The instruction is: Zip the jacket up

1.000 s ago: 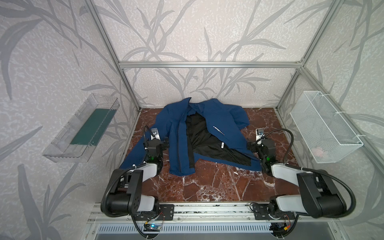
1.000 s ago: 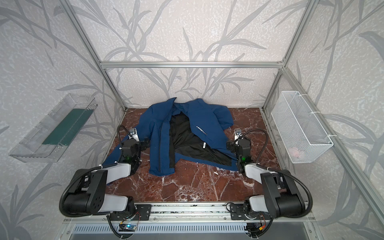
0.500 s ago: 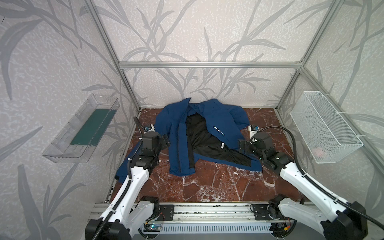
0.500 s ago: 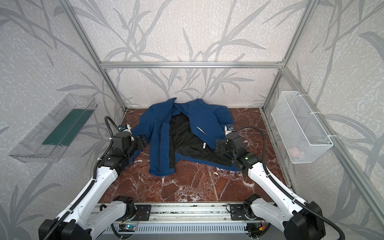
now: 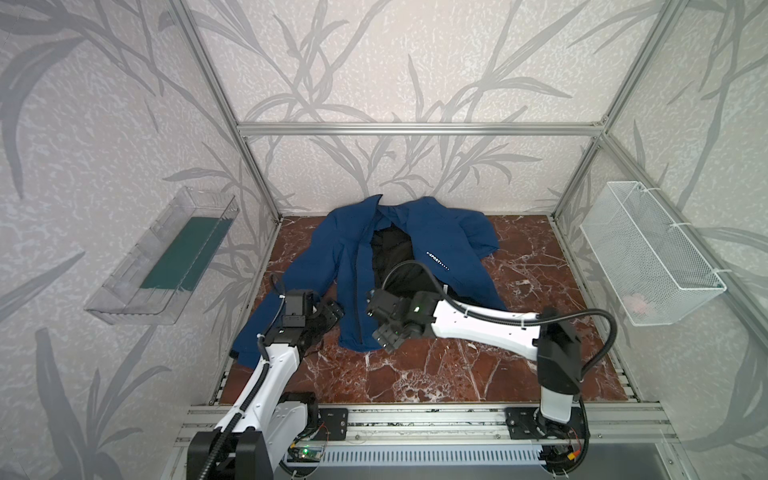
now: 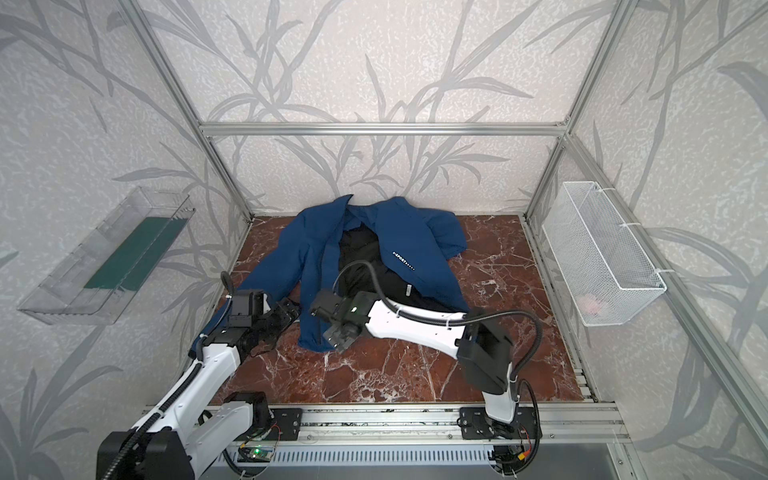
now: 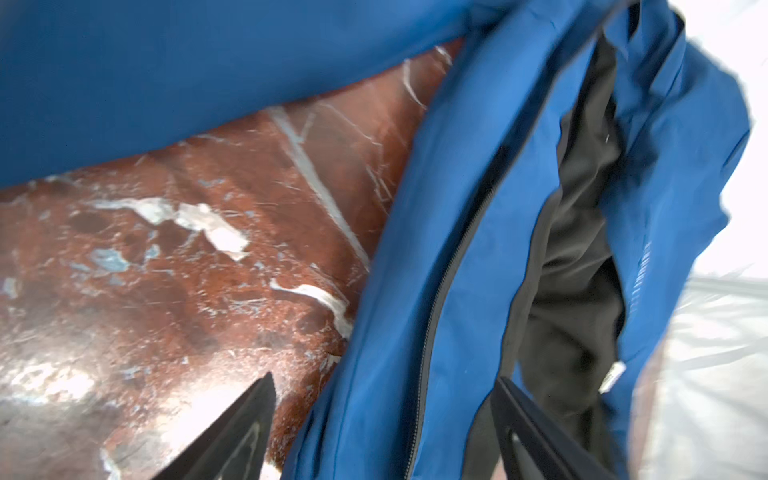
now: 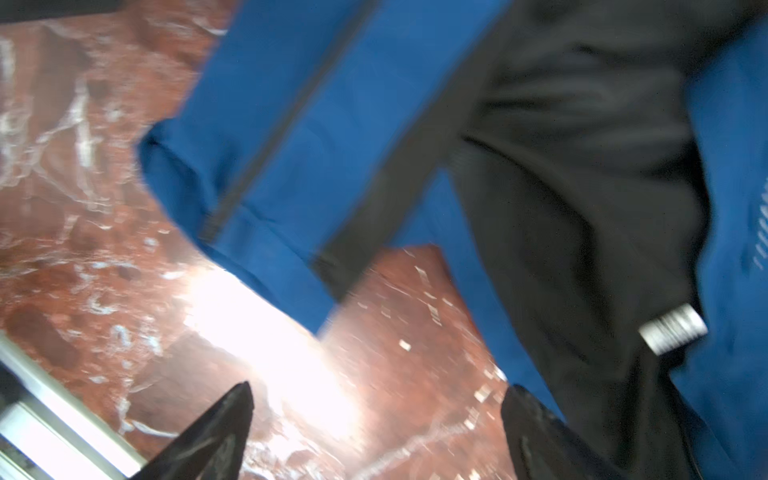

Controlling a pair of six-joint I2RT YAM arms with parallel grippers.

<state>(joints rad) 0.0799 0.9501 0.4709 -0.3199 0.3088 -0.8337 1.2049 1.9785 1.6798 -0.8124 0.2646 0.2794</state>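
your left claw (image 7: 384,378) is released: its two fingers stand wide apart with nothing clenched between them. it is low over the jacket (image 5: 453,245), and i can't tell whether it touches the cloth. under the gap and straight ahead runs the blue front panel with its black zipper line (image 7: 432,316). bare marble tabletop (image 7: 187,270) lies off one finger's side and the black lining (image 7: 577,249) off the other's. a sleeve (image 7: 166,83) crosses farther ahead.

your right claw (image 8: 380,388) is released too, fingers spread and empty, over marble just short of the panel's hem corner (image 8: 291,270). beyond it lies the lining with a small white label (image 8: 673,328).

the jacket lies unzipped on the tabletop, stretching away from both claws, which flank that one front panel.
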